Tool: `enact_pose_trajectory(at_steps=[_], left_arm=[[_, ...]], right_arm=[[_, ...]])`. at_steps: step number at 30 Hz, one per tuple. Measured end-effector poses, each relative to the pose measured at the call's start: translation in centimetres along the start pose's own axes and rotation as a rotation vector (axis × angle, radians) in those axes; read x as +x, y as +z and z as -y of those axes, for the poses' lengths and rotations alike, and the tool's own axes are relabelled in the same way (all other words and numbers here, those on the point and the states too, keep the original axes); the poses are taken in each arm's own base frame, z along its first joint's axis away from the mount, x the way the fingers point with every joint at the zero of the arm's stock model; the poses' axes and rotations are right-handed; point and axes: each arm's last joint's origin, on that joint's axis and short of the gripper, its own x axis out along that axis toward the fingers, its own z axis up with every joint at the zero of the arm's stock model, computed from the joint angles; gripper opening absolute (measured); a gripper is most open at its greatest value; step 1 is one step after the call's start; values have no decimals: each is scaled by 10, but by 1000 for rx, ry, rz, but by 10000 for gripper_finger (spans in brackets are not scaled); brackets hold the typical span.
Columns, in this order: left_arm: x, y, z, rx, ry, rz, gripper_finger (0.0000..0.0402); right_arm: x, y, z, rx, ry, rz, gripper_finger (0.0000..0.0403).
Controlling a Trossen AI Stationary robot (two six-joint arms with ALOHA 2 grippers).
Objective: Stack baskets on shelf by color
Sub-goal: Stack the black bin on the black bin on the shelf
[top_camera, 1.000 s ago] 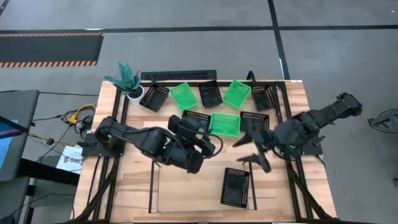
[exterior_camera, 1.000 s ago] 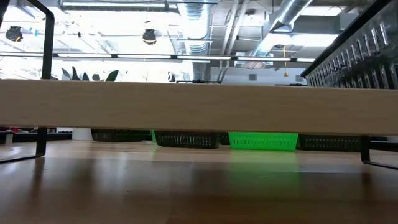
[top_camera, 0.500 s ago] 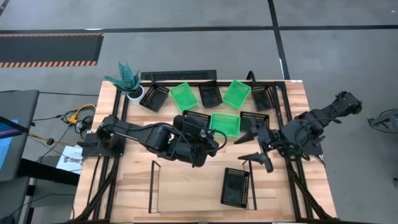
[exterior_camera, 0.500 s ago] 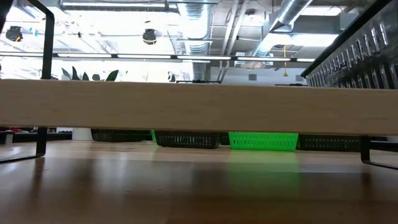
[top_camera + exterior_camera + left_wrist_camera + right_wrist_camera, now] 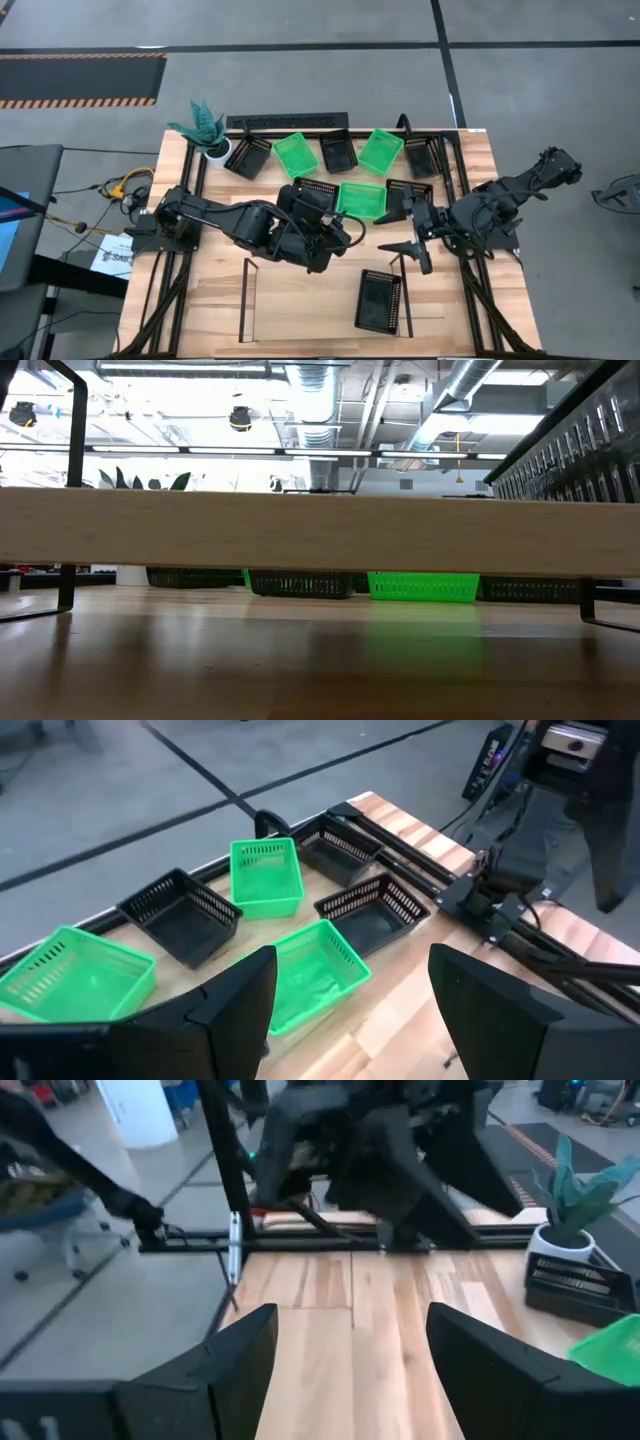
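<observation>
Both the left gripper (image 5: 330,243) and right gripper (image 5: 412,232) hover spread wide and empty beside the middle green basket (image 5: 362,199) behind the shelf (image 5: 300,310); light, stiff mesh, best pinched at its rim.

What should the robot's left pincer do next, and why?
Probably ease the left pincer forward and down onto the middle green basket. It hangs open and empty just short of that basket, which sits straight ahead of it in the left wrist view. The shelf holds only one black basket, so the green ones are yet to be stacked.
</observation>
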Motion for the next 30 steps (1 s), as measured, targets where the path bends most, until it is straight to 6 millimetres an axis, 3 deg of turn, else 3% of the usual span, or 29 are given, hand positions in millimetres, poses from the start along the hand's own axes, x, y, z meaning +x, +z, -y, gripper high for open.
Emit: enact_pose_trajectory(at_steps=[8, 15, 22, 30], left_arm=[[22, 11, -16, 67, 84, -10, 250], [78, 27, -69, 49, 281, -216, 250], [134, 0, -115, 187, 543, -411, 250], [186, -42, -164, 213, 689, -596, 250]], right_arm=[[-3, -12, 4, -19, -80, -110, 282], [-30, -22, 22, 125, -181, -220, 282], [-70, -26, 32, 287, -170, -229, 282], [-94, -27, 28, 319, -110, -198, 282]])
